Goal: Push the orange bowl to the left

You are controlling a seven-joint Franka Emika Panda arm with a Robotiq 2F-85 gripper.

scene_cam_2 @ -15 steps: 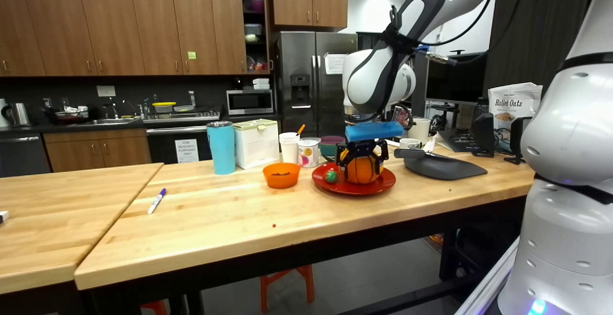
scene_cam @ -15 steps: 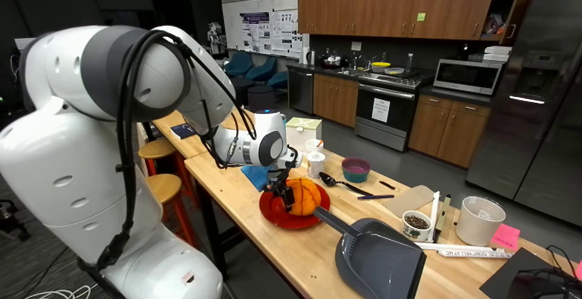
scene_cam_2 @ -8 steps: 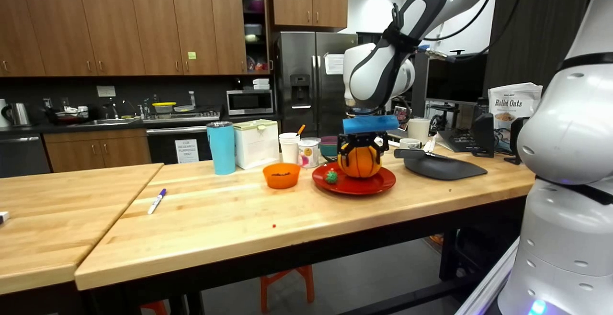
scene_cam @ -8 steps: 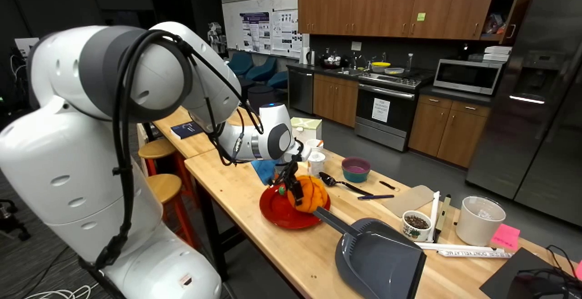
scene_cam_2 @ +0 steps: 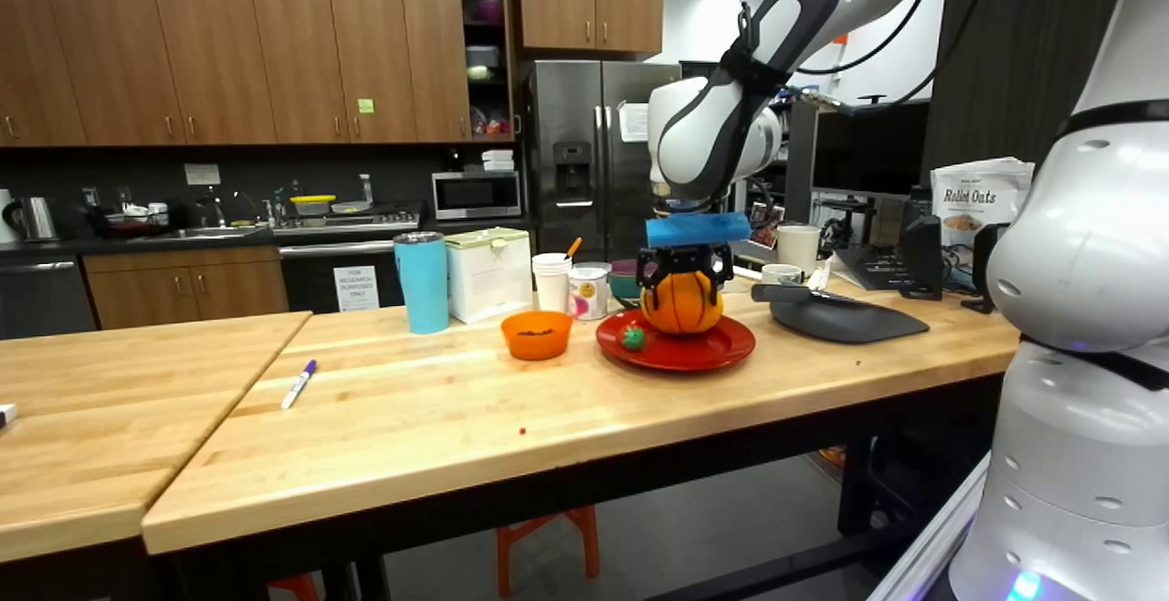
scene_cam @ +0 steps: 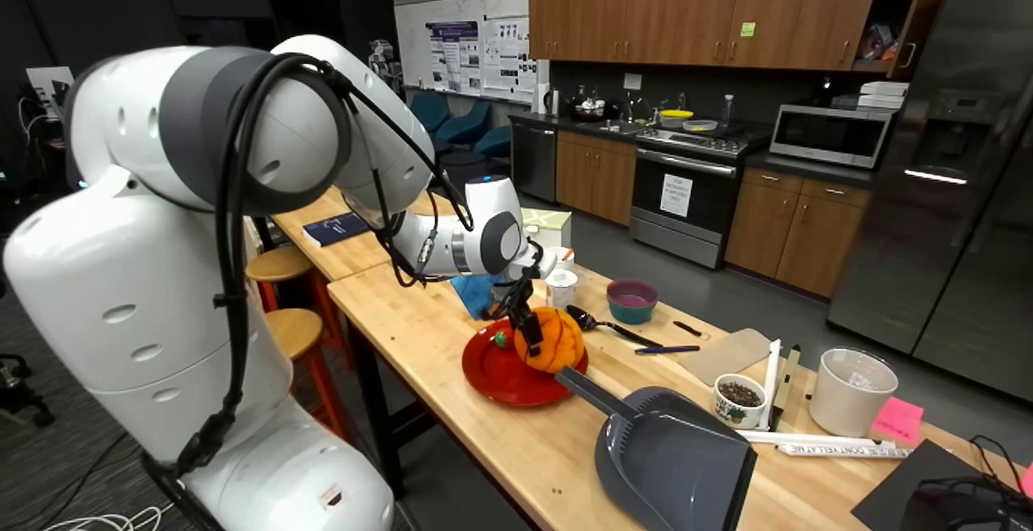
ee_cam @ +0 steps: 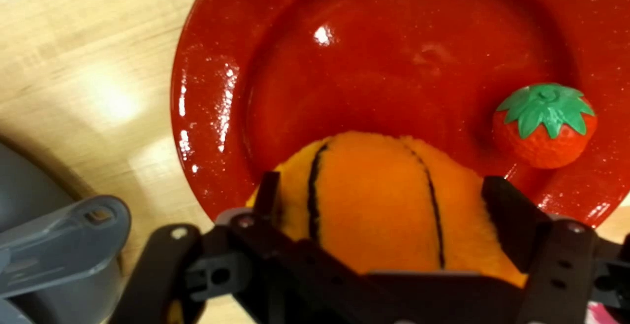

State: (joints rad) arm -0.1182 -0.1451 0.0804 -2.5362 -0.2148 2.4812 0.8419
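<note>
The orange bowl [scene_cam_2: 536,338] stands on the table left of the red plate [scene_cam_2: 678,364] in an exterior view, with small dark bits inside. It is out of the wrist view and not visible in an exterior view where the arm blocks that area. My gripper [scene_cam_2: 683,292] is open around a ribbed orange pumpkin-like ball [scene_cam_2: 683,316], one finger on each side. In the wrist view both fingers of the gripper [ee_cam: 382,188] press against the ball [ee_cam: 379,201]. The ball appears slightly raised over the plate. A toy strawberry [scene_cam_2: 632,338] lies on the plate.
A grey dustpan [scene_cam: 678,458] lies beside the plate, its handle close to the ball. Behind the bowl stand a blue tumbler [scene_cam_2: 422,281], a white box [scene_cam_2: 491,277], white cups [scene_cam_2: 552,283] and a tin [scene_cam_2: 589,292]. A marker [scene_cam_2: 300,384] lies left of the bowl.
My gripper and the pumpkin-like ball have risen together and shifted slightly, uncovering more of the plate and the strawberry. The orange bowl has not moved.
</note>
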